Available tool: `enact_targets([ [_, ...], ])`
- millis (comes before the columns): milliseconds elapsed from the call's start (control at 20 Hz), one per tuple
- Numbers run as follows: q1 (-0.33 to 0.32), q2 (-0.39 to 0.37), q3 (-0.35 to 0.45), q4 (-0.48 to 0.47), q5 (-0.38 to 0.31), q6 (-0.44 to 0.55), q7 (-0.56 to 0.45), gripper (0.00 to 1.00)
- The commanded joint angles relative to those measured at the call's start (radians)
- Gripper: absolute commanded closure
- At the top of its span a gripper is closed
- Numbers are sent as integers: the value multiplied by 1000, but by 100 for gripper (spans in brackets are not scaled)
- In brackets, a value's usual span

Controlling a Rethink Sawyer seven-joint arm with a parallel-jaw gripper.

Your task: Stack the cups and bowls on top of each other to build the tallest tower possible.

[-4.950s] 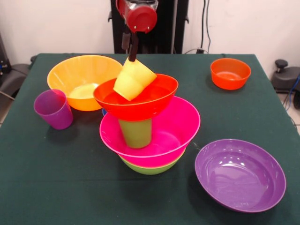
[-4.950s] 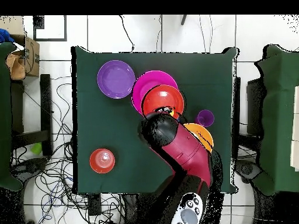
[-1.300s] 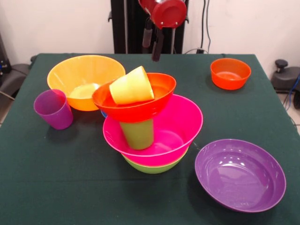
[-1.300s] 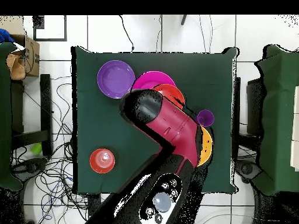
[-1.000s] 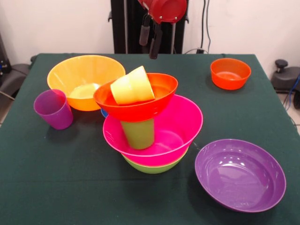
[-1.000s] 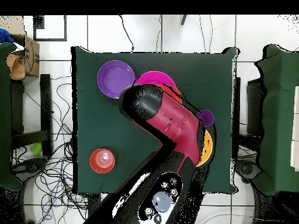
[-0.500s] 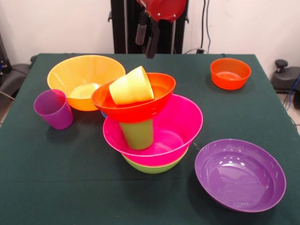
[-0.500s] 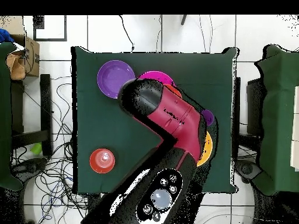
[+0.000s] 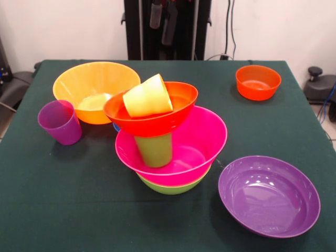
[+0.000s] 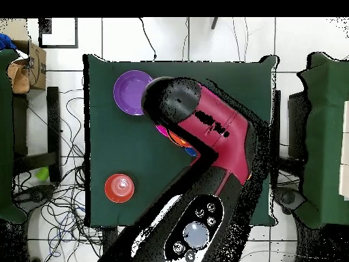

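We see the tool [image 9: 161, 21] high above the tower [image 9: 165, 139], its two fingers apart and holding nothing. Directly below it the yellow cup [image 9: 148, 96] lies tilted on its side in the red-orange bowl [image 9: 178, 113], which perches on the green cup [image 9: 155, 149] inside the pink bowl [image 9: 202, 142]. We judge the risk is that top bowl: balanced on one narrow cup, it could tip if the tool descends off-centre or nudges the leaning yellow cup. The front view shows the whole stack; in the overhead view the arm [image 10: 204, 126] hides nearly all of it, leaving the purple bowl [image 10: 129, 92] and the small red-orange bowl [image 10: 119, 187] plain.
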Motion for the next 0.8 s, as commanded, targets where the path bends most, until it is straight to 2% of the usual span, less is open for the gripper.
enact_targets([
  [50, -55, -45, 32, -71, -103, 164, 66, 0],
  [200, -65, -71, 18, -82, -145, 164, 2, 0],
  [800, -150, -146, 131, 0, -190, 47, -109, 0],
])
